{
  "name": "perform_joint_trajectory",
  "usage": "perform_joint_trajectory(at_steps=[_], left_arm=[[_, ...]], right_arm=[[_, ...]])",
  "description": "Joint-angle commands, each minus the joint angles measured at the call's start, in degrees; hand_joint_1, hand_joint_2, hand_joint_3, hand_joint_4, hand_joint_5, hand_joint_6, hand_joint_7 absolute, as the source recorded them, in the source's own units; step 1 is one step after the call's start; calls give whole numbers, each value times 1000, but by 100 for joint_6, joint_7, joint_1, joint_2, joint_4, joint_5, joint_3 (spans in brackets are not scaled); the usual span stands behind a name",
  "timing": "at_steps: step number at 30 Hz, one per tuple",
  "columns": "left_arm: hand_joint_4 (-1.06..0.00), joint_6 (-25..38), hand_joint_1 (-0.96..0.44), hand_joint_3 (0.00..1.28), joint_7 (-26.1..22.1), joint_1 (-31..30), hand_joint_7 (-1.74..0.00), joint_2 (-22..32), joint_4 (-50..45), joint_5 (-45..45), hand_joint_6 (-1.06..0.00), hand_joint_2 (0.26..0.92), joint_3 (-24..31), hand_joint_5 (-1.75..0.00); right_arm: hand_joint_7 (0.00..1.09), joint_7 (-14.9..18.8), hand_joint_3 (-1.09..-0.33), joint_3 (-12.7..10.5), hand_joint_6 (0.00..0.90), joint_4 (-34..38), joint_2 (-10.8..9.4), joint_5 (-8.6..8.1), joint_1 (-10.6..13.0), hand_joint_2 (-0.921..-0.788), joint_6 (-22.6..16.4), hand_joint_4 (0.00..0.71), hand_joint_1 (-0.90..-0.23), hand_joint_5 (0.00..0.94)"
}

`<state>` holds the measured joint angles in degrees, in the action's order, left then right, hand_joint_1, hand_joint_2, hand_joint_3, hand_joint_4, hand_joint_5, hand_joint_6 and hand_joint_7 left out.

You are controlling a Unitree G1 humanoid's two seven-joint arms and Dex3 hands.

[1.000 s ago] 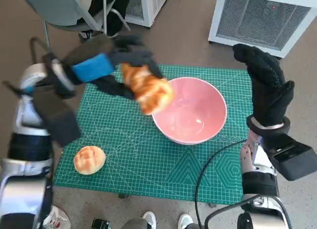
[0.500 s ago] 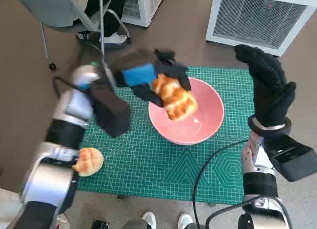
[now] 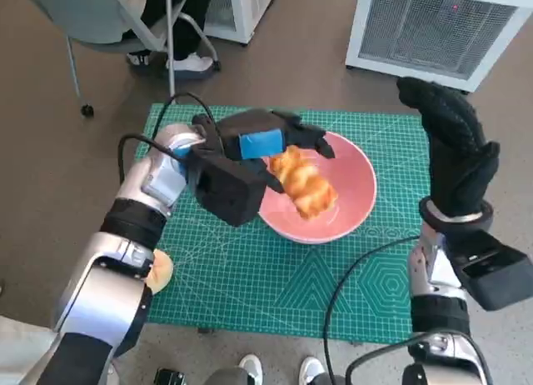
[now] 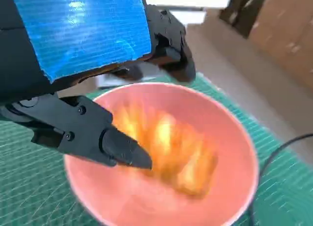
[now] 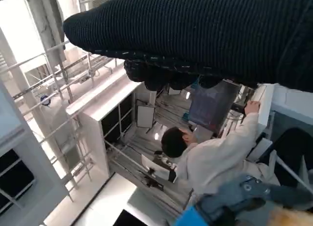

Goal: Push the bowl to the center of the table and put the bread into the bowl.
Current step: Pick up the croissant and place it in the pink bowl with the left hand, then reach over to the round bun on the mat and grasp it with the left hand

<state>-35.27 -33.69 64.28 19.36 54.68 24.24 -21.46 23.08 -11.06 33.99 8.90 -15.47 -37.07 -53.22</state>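
The left hand (image 3: 279,143) hovers over the pink bowl (image 3: 354,203), fingers spread, holding nothing; the bread (image 3: 305,185) sits blurred inside, likely just dropped. The bowl lies mid-table. At seven o'clock, a bun (image 3: 160,268) remains. The right hand (image 3: 450,147) is raised, empty, its fingers apart.

Over the bowl (image 3: 350,203): blocked by left robot hand (image 3: 275,143) and bread (image 3: 303,182). Open desk (image 3: 275,281) nearer the robot.
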Motion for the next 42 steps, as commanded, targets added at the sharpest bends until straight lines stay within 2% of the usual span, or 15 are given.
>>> perform_joint_trajectory(at_steps=[1, 5, 10, 15, 19, 24, 33, 42], left_arm=[[-31, 49, -316, 6, 174, -172, -275, 204, -428, 63, -63, 884, 45, -6], [-15, -66, -342, 1, 199, -346, -265, 418, -719, -64, -54, 875, 165, -1], [-12, -328, -350, 0, 3, -640, -256, 849, -1230, -426, -55, 867, 436, -1], [-42, -265, -319, 0, -318, -1084, -143, 1420, -2129, -815, -140, 851, 782, -4], [-68, 161, -282, 0, -755, -1641, -116, 1968, -3118, -1334, -176, 839, 1169, -10], [-105, 1176, -225, 0, -1233, -2462, -112, 2670, -4516, -1758, -221, 829, 1667, -18], [-184, 2540, -126, 0, -1754, -4025, -64, 3705, -5977, -1964, -303, 805, 2597, -8], [-190, 3309, -123, 3, -1911, -5355, -34, 4077, -6991, -1932, -320, 810, 3207, -1]], right_arm=[[327, -73, -795, -5, 220, 12, 39, 58, 129, -921, 89, 366, -611, 0], [331, -104, -796, 20, 218, 9, 9, 93, 137, -921, 67, 366, -610, 0], [336, -135, -797, 47, 215, 15, -17, 121, 131, -921, 57, 365, -603, 0], [340, -133, -796, 66, 214, 25, -28, 102, 128, -921, 61, 366, -602, 0], [343, -111, -795, 82, 214, 23, -51, 56, 135, -921, 74, 366, -601, 0], [345, -55, -794, 105, 213, 59, -82, -20, 116, -921, 62, 367, -601, 1], [345, 45, -790, 133, 209, 167, -164, -149, 44, -921, 75, 368, -603, 1], [342, 234, -778, 144, 209, 329, -210, -317, -71, -921, 104, 369, -606, 1]])
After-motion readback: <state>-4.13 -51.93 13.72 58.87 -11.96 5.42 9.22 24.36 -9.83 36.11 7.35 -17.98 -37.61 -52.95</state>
